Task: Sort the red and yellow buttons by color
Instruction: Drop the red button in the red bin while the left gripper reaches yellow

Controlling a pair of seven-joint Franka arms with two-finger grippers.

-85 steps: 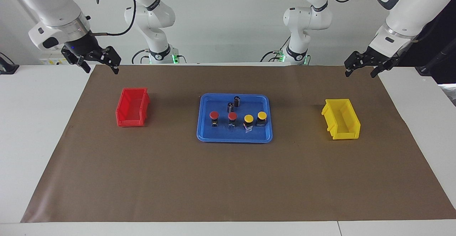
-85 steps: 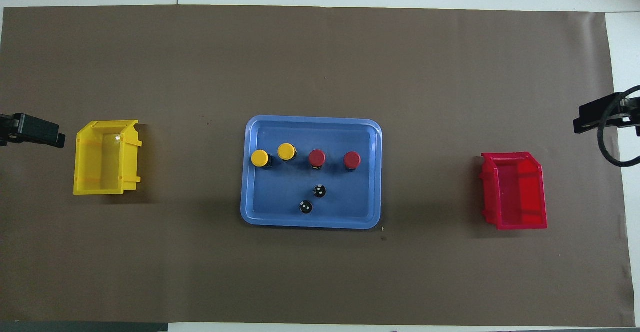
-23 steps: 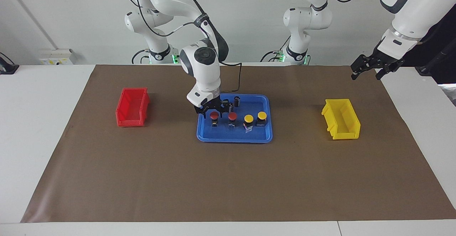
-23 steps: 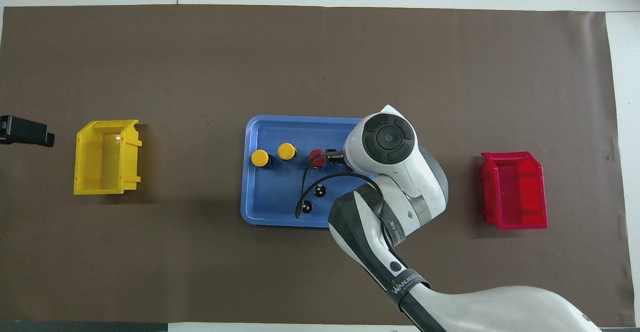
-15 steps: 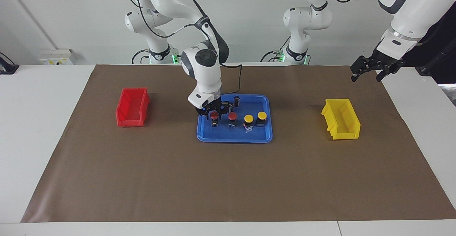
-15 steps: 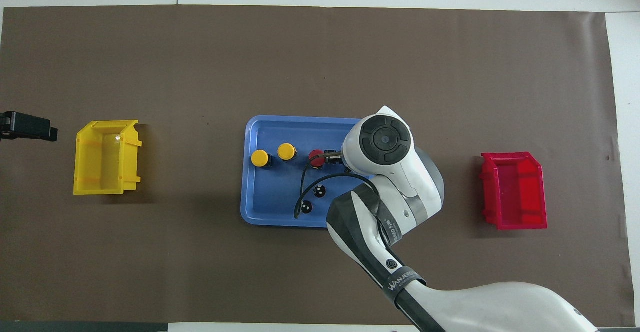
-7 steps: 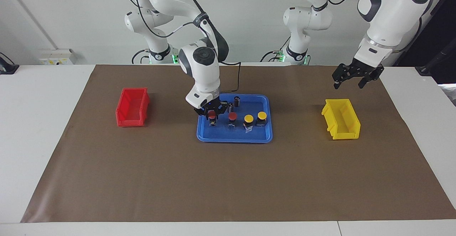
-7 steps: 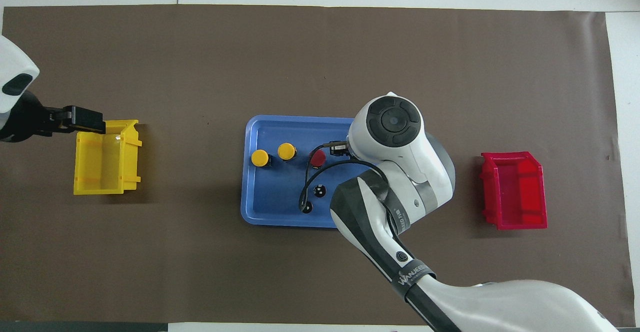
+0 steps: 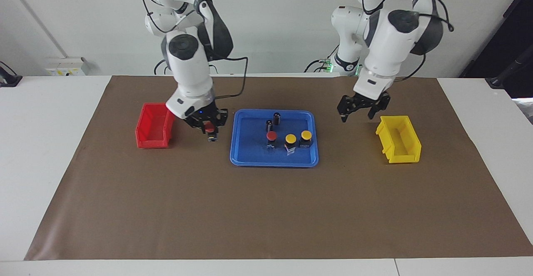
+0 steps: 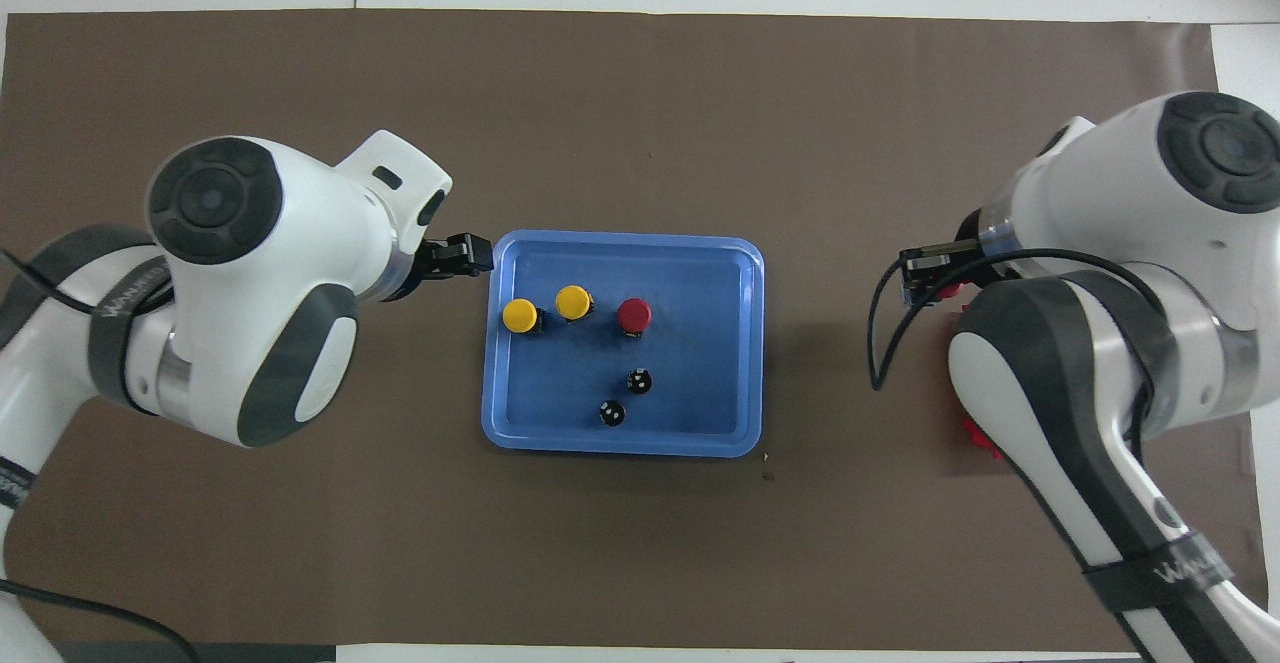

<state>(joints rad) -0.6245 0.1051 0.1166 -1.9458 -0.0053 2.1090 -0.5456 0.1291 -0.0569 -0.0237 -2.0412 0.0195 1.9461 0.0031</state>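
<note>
Red button (image 9: 211, 131) pinched in right gripper (image 9: 209, 128), airborne between blue tray (image 9: 241, 159) and red bin (image 9: 145, 142). Left gripper (image 9: 361, 108) spread, over bare mat between tray and yellow bin (image 9: 412, 153). Three buttons on tray.

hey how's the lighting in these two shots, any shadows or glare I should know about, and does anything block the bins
Facing view: even, soft light, no glare; faint shadows beside the red bin, blue tray and yellow bin. Overhead view: equally flat, a soft shadow along the tray's edge nearest the robots; the right arm hides nearly all the red bin, the left arm hides the yellow bin completely.
</note>
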